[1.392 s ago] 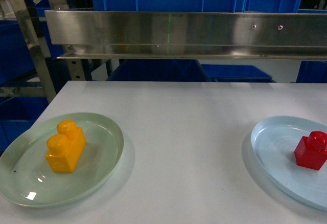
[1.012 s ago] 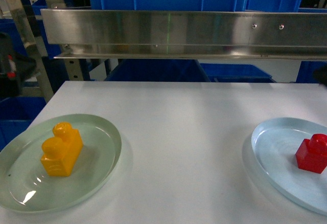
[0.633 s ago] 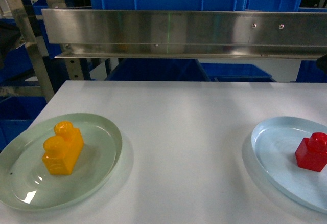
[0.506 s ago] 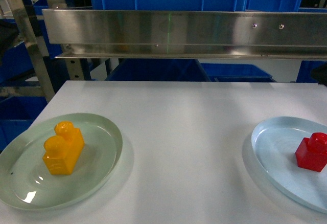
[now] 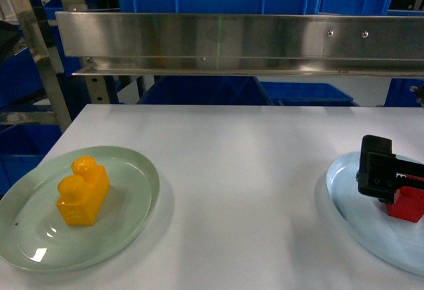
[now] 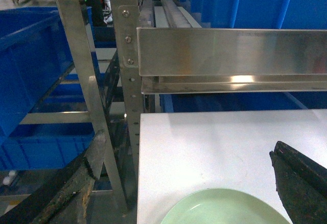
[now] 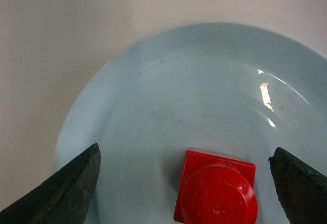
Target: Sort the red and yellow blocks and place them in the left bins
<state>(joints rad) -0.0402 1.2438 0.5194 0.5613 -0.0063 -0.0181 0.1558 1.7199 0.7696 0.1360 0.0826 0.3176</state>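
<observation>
The right tool (image 7: 186,180) hangs over the blue plate (image 7: 153,106), spread wide, its two fingers (image 7: 61,191) well apart on either side of the red block (image 7: 217,193) and touching nothing. The red block sits on that plate at the surface's (image 5: 245,171) right. The yellow block (image 5: 83,192) lies on the green plate (image 5: 132,220) at the left. The left tool (image 6: 189,183) is off the surface's left edge, spread and holding nothing, near a blue bin (image 6: 25,65).
</observation>
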